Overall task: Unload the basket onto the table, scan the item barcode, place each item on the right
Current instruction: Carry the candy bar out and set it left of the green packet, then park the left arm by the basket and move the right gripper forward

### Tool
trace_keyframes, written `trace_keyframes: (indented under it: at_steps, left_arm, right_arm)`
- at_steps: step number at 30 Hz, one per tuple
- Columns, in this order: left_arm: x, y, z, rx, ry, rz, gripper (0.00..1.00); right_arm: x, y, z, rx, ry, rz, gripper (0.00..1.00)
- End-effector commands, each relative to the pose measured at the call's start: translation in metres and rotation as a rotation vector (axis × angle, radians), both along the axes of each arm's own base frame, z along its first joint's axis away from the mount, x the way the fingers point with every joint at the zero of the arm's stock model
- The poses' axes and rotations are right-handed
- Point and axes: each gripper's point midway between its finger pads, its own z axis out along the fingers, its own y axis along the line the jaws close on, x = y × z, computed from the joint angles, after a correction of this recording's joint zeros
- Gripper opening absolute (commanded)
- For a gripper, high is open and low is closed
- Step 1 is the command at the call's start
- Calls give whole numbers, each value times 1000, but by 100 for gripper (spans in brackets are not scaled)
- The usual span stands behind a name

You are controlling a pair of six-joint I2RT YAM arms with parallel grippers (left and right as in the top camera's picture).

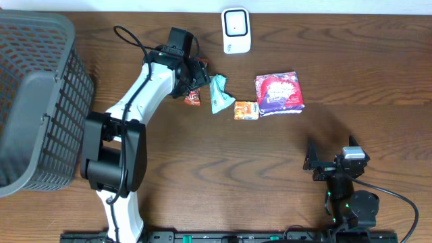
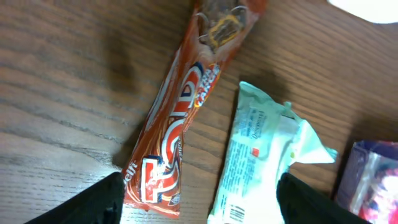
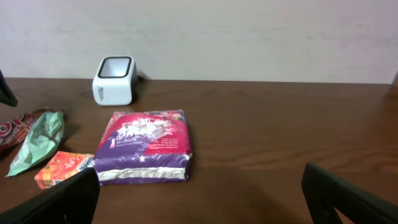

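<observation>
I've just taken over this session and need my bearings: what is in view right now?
basket: 1, grey, left edge of the table
scanner: 1, white, far edge, centre
snack bar: 1, orange-red wrapper, lying flat under the left claw
packet: 1, pale green, next to the snack bar
small box: 1, orange, between packet and pouch
pouch: 1, purple and pink, lying flat right of the small box in the overhead view
table: 1, dark brown wood
left claw: 1, black, open, above the snack bar
right claw: 1, black, open, near edge, holding nothing
</observation>
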Motion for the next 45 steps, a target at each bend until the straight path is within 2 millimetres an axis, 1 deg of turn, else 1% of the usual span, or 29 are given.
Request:
trace_keyframes:
  at_steps: [1, 5, 9, 11, 12, 13, 16, 19, 21, 24, 27, 45]
  left_arm:
    - [1, -2, 56, -20, -127, -55, 81]
    - [-12, 1, 109, -40, -211, -56, 83]
    - [-43, 14, 155, -7, -272, -95, 87]
    - [-59, 28, 172, 53, -294, -93, 88]
    - [-66, 36, 178, 85, -301, -84, 100]
    - [-82, 50, 185, 139, -291, -74, 98]
    - [-109, 69, 192, 211, -255, -50, 98]
    - [-134, 90, 193, 293, -208, -23, 98]
    - [-143, 99, 193, 334, -187, -10, 98]
    - [-151, 103, 188, 348, -148, -8, 98]
    - [-154, 104, 185, 351, -130, -10, 98]
    - [-154, 104, 185, 352, -129, -10, 98]
  right_arm:
    - [0, 0, 0, -11, -2, 2, 99]
    - [0, 0, 0, -11, -2, 2, 99]
    - [0, 0, 0, -11, -2, 2, 99]
    - [0, 0, 0, -11, -2, 2, 99]
    - [0, 1, 0, -11, -2, 2, 99]
    - [0, 0, 0, -11, -2, 2, 99]
    - [0, 0, 0, -11, -2, 2, 99]
    - [0, 0, 0, -11, -2, 2, 99]
    - [0, 0, 0, -11, -2, 2, 99]
    - [0, 0, 0, -11, -2, 2, 99]
    - [0, 0, 0, -11, -2, 2, 99]
    - [0, 0, 0, -11, -2, 2, 99]
